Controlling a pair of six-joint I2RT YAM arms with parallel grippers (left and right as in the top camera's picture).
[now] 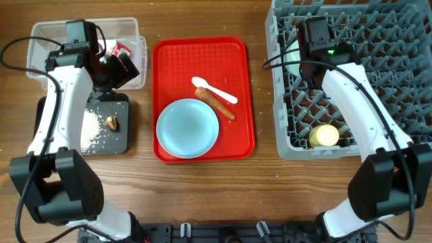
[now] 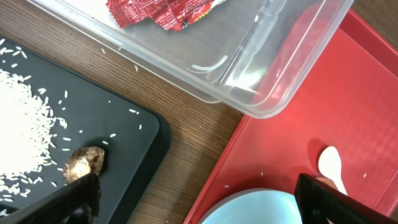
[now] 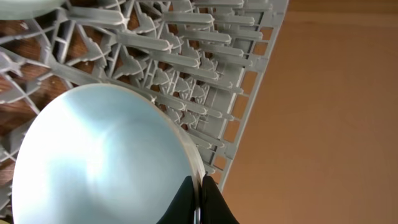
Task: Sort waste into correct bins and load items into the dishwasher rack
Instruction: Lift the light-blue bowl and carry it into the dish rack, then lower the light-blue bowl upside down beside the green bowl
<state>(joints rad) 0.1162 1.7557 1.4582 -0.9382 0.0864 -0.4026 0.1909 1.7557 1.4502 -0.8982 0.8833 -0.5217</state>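
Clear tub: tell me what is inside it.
A red wrapper lies inside the clear tub. From overhead, the left arm covers the tub's middle, so whatever lies beneath it cannot be seen.

Wood-grain table (image 1: 263, 192) bears glossy red plastic tray (image 1: 177, 67), clear plastic tub (image 2: 280, 81), matt blk tray (image 2: 127, 134) & grey plastic rack (image 1: 378, 34).

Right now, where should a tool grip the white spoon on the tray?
Grip the spoon near its handle's lower-right end, coming straight down and closing across the narrow handle. It lies flat on the tray, and the stick lies close beside it, closest at the bowl end, so the handle end likely gives more room.
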